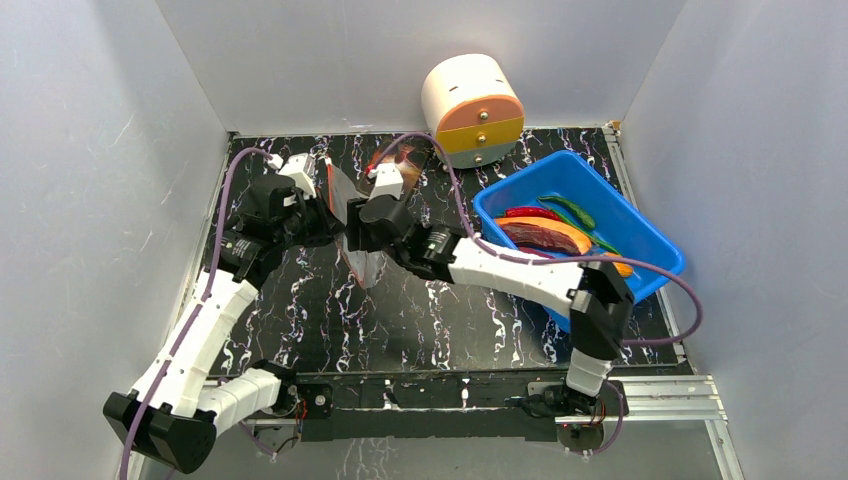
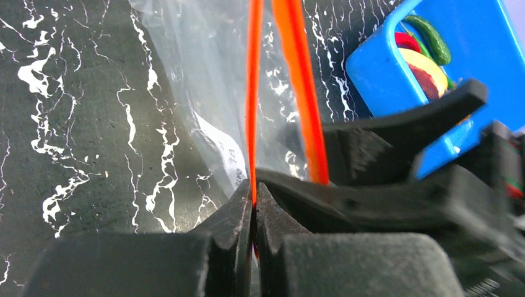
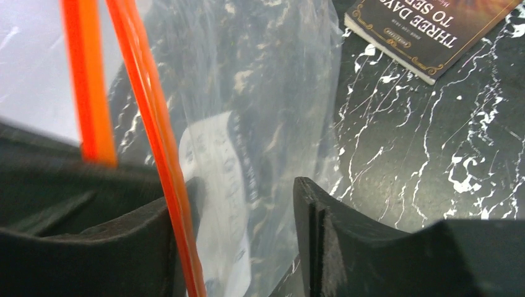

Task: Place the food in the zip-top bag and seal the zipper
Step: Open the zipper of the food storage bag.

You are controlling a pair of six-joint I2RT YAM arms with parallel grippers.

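Note:
The clear zip-top bag [image 1: 362,262] hangs held up between my two grippers at the table's middle left. My left gripper [image 2: 254,197] is shut on one red-orange zipper strip [image 2: 252,93]; the other strip [image 2: 302,93] stands apart, so the mouth is parted. My right gripper [image 3: 247,210] is open, its fingers on either side of the second strip [image 3: 155,142] and the bag wall [image 3: 247,93]. The food lies in a blue bin [image 1: 640,228]: red chili [image 1: 532,212], green stick [image 1: 572,209] and orange-brown slice [image 1: 548,236]. No food shows in the bag.
A cream and orange round drawer box [image 1: 472,110] stands at the back. A dark paperback book [image 3: 427,31] lies on the black marbled table [image 1: 450,320] behind the bag. The blue bin [image 2: 477,55] is to the right, near the right wall.

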